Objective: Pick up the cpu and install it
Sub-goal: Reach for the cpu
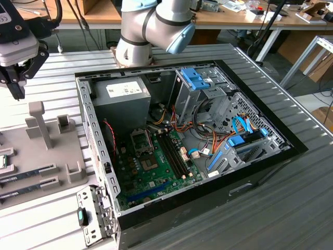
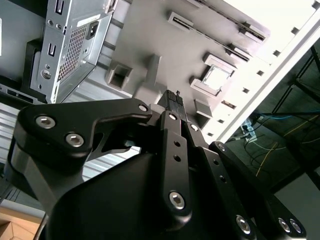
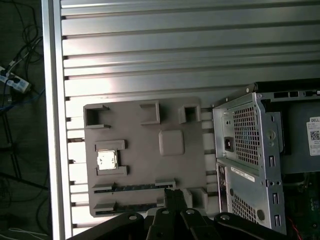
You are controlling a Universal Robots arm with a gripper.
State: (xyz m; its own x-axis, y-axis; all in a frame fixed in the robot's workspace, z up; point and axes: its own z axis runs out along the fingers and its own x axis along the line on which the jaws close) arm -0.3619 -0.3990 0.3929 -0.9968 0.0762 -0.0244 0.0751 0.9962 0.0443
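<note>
The cpu (image 3: 106,160) is a small square chip with a silver top. It lies flat in a raised holder on the grey fixture plate (image 3: 172,120). It also shows in the second wrist view, cpu (image 2: 216,78), and at the exterior view's left edge, cpu (image 1: 2,162). My gripper (image 1: 17,86) hangs well above the plate's far end, apart from the chip. Its black fingers (image 2: 173,100) meet at the tip with nothing between them. In the open computer case (image 1: 99,156), the silver socket frame (image 1: 141,139) sits on the green motherboard (image 1: 156,172).
Two memory sticks (image 1: 28,178) lie in slots on the plate, near several upright grey posts (image 1: 39,124). Inside the case are the power supply (image 1: 122,99), blue drive brackets (image 1: 197,78) and cables. The ribbed metal table ends at its rail (image 3: 50,125).
</note>
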